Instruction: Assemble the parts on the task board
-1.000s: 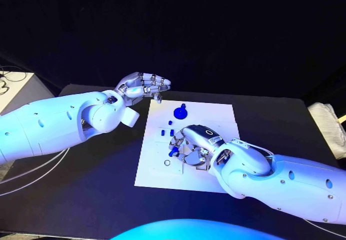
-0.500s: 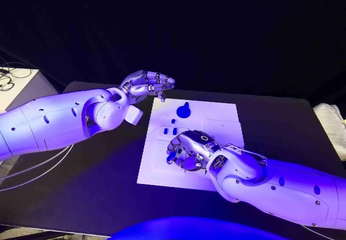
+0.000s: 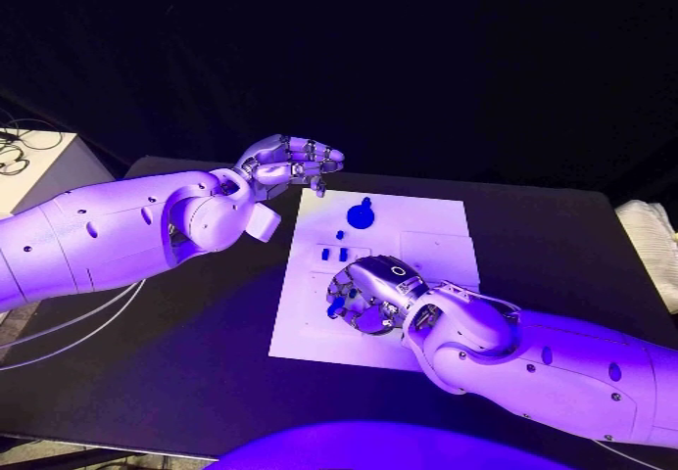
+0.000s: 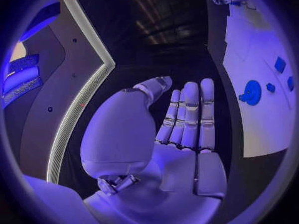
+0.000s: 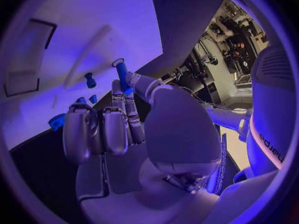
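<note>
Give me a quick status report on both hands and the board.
Left hand empty, fingers curled, beside the task board. Right hand over board, pinching a blue peg. Nothing in the way.

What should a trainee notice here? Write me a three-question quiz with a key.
1. True or false: the left hand holds a blue part.
2. The right hand pinches: A) a blue peg B) a cable C) nothing.
3. Fill in: the round blue part lies at the task board's ___ end, seen from the robot.

Key: 1 false, it hovers empty beside the board's far corner; 2 A; 3 far.
</note>
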Action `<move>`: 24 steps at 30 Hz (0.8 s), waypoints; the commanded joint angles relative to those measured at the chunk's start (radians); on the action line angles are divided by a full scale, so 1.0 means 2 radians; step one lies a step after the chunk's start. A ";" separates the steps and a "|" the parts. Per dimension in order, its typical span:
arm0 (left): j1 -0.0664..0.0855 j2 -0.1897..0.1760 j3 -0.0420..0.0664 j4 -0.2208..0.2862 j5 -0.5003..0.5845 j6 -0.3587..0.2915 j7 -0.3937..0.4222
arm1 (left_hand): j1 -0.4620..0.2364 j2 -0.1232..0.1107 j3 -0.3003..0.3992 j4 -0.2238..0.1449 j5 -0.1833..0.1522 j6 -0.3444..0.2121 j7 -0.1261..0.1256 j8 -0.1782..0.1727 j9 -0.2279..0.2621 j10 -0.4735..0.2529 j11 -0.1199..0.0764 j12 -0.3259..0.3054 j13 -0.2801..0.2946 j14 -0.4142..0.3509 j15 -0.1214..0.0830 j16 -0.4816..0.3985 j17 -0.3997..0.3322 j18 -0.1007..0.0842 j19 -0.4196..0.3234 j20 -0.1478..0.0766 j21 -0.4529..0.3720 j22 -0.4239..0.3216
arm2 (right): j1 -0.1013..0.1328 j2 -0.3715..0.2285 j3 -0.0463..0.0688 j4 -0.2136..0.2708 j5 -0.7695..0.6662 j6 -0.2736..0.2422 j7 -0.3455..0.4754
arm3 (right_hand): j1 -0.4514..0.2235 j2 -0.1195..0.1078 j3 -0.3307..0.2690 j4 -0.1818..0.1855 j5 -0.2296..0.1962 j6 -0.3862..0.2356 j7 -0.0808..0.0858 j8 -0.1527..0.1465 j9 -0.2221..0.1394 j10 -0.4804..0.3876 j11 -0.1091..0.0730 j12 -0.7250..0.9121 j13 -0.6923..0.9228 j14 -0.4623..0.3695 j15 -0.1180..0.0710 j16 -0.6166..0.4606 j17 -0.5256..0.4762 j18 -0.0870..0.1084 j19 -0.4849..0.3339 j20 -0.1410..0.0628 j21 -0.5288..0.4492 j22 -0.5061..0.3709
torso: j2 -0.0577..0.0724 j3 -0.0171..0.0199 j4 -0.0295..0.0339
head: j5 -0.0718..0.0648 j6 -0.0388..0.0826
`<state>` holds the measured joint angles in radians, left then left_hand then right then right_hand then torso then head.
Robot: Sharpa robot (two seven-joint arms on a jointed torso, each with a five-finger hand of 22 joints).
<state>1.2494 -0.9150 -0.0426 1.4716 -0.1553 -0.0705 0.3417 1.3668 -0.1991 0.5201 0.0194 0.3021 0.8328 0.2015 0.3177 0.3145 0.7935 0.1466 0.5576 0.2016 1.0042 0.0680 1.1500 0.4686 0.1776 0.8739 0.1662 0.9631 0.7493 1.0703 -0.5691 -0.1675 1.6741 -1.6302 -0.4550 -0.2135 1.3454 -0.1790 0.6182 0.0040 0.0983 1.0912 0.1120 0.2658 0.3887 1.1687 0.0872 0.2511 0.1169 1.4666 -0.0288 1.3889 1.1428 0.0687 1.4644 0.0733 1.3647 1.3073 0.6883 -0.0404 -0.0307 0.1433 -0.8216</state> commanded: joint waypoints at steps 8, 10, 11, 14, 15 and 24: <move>0.000 -0.001 0.000 0.001 0.003 0.008 0.002 | 0.000 0.003 -0.001 -0.002 0.002 -0.004 0.001 0.002 0.001 -0.005 0.000 0.003 0.000 -0.002 0.001 0.001 0.000 0.004 0.003 -0.001 -0.002 0.000 | -0.001 0.001 -0.001 -0.003 -0.018 0.021 -0.005 | 0.005 0.010 0.000 -0.003 0.004 0.002 0.001 0.002 0.050 0.027 -0.022 0.000 0.001 0.012 -0.003 -0.002 0.000 -0.009 0.009 -0.003 0.001 0.040 | 0.000 -0.0005 0.0001 | 0.000 -0.001; 0.000 -0.001 0.000 0.002 0.003 0.008 0.002 | 0.000 0.003 -0.001 -0.002 0.002 -0.004 0.001 0.002 0.001 -0.005 0.000 0.003 0.000 -0.002 0.001 0.001 0.000 0.004 0.003 -0.001 -0.002 0.000 | -0.001 0.001 -0.001 -0.004 -0.019 0.024 -0.005 | 0.005 0.010 0.000 -0.003 0.004 0.002 0.001 0.002 0.050 0.027 -0.022 0.000 0.001 0.012 -0.003 -0.002 0.000 -0.009 0.009 -0.003 0.001 0.040 | 0.000 -0.0005 0.0002 | 0.000 -0.002; 0.000 -0.001 0.000 0.002 0.003 0.008 0.001 | 0.000 0.003 -0.001 -0.002 0.002 -0.004 0.001 0.002 0.001 -0.005 0.000 0.003 0.000 -0.002 0.001 0.001 0.000 0.004 0.003 -0.001 -0.002 0.000 | -0.001 0.001 -0.001 -0.004 -0.019 0.027 -0.005 | 0.005 0.010 0.000 -0.003 0.004 0.002 0.001 0.002 0.050 0.027 -0.022 0.000 0.001 0.012 -0.003 -0.002 0.000 -0.009 0.009 -0.003 0.001 0.040 | 0.000 -0.0005 0.0002 | 0.000 -0.002; 0.000 -0.001 0.000 0.002 0.003 0.008 0.001 | 0.000 0.003 -0.001 -0.002 0.002 -0.004 0.001 0.002 0.001 -0.005 0.000 0.003 0.000 -0.002 0.001 0.001 0.000 0.004 0.003 -0.001 -0.002 0.000 | -0.001 0.002 -0.002 -0.005 -0.019 0.032 -0.006 | 0.005 0.010 0.000 -0.004 0.004 0.002 0.001 0.002 0.050 0.027 -0.022 0.000 0.001 0.012 -0.003 -0.002 0.000 -0.009 0.010 -0.003 0.002 0.041 | 0.000 -0.0006 0.0004 | 0.000 -0.003; 0.000 -0.001 0.000 0.002 0.003 0.008 0.001 | 0.000 0.003 -0.001 -0.002 0.002 -0.004 0.001 0.002 0.001 -0.005 0.000 0.003 0.000 -0.002 0.001 0.001 0.000 0.004 0.003 -0.001 -0.002 0.000 | -0.001 0.002 -0.002 -0.006 -0.020 0.034 -0.007 | 0.005 0.010 0.000 -0.004 0.004 0.002 0.001 0.002 0.050 0.027 -0.022 0.000 0.001 0.012 -0.003 -0.002 0.000 -0.009 0.010 -0.003 0.002 0.041 | 0.000 -0.0006 0.0004 | 0.000 -0.003; 0.000 -0.001 0.000 0.002 0.003 0.008 0.001 | 0.000 0.003 -0.001 -0.002 0.002 -0.004 0.001 0.002 0.001 -0.005 0.000 0.003 0.000 -0.002 0.001 0.001 0.000 0.004 0.003 -0.001 -0.002 0.000 | -0.002 0.007 -0.003 -0.010 -0.025 0.039 -0.010 | 0.004 0.009 -0.001 -0.005 0.003 0.001 0.001 0.002 0.051 0.027 -0.021 -0.002 0.002 0.011 -0.002 -0.003 -0.003 -0.009 0.008 -0.003 -0.001 0.038 | 0.000 -0.0005 0.0005 | 0.000 -0.003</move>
<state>1.2494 -0.9183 -0.0426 1.4731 -0.1546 -0.0696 0.3397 1.3668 -0.1991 0.5201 0.0194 0.3021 0.8328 0.2016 0.3177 0.3143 0.7935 0.1466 0.5576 0.2018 1.0042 0.0680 1.1500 0.4687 0.1776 0.8738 0.1662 0.9631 0.7494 1.0697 -0.5553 -0.1701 1.6565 -1.6607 -0.4107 -0.2261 1.3455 -0.1790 0.6167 0.0029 0.1040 1.0894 0.1144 0.2669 0.4257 1.1715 0.0900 0.2434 0.1212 1.4666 -0.0288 1.3889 1.1388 0.0688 1.4644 0.0734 1.3647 1.3080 0.6878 -0.0415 -0.0301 0.1437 -0.8275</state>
